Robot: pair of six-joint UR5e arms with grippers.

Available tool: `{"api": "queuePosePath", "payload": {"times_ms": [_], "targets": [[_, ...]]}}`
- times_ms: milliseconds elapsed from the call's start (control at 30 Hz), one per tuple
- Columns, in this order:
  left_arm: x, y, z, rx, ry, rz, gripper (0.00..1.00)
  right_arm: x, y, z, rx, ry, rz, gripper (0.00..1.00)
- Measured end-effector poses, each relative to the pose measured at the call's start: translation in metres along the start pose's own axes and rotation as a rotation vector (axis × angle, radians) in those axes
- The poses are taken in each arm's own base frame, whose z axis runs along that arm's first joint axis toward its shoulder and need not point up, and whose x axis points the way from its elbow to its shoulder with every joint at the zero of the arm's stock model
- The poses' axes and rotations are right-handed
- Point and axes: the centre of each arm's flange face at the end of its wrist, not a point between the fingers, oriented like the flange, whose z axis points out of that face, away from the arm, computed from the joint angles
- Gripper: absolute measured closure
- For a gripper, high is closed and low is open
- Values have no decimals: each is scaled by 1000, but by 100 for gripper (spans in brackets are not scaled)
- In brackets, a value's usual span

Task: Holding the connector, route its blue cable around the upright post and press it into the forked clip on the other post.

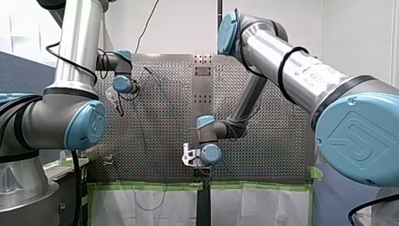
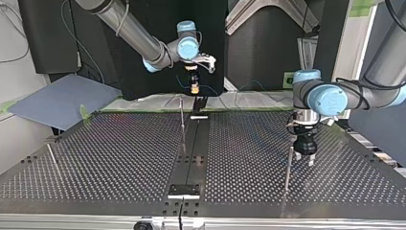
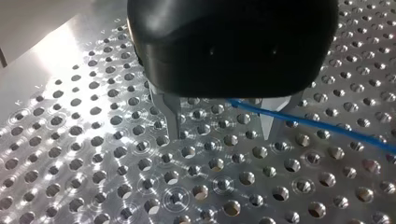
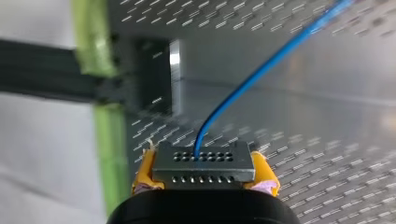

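My right gripper (image 4: 205,184) has its yellow pads shut on a grey multi-hole connector (image 4: 204,163). A blue cable (image 4: 261,74) leaves the connector's face and curves away over the perforated table. In the top view this gripper (image 2: 194,89) hangs above the table's far edge, near a thin upright post (image 2: 182,124). My left gripper (image 3: 222,128) is black with metal fingers (image 3: 173,119) standing apart just above the plate. The blue cable (image 3: 317,125) crosses by one fingertip, not clamped. In the top view the left gripper (image 2: 305,157) hovers beside a second upright post (image 2: 288,165).
A third thin post (image 2: 52,159) leans at the top view's left. A dark centre strip (image 2: 191,148) with a small bracket (image 2: 184,190) runs down the middle of the perforated table (image 2: 119,158). Green tape (image 4: 105,135) edges the plate by the right gripper.
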Motion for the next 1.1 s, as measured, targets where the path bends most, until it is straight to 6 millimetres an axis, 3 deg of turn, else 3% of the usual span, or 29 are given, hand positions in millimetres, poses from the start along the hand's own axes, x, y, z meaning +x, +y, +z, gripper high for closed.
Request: {"api": "queuePosePath", "payload": {"times_ms": [233, 633, 1100], "targets": [[-1, 1, 0, -2, -1, 0, 16, -55, 17, -4, -33, -51, 15, 100], [-1, 1, 0, -3, -1, -3, 16, -123, 57, 5, -99, -136, 7, 100], [-1, 1, 0, -3, 0, -6, 16, -123, 89, 17, -144, -143, -11, 100]]}}
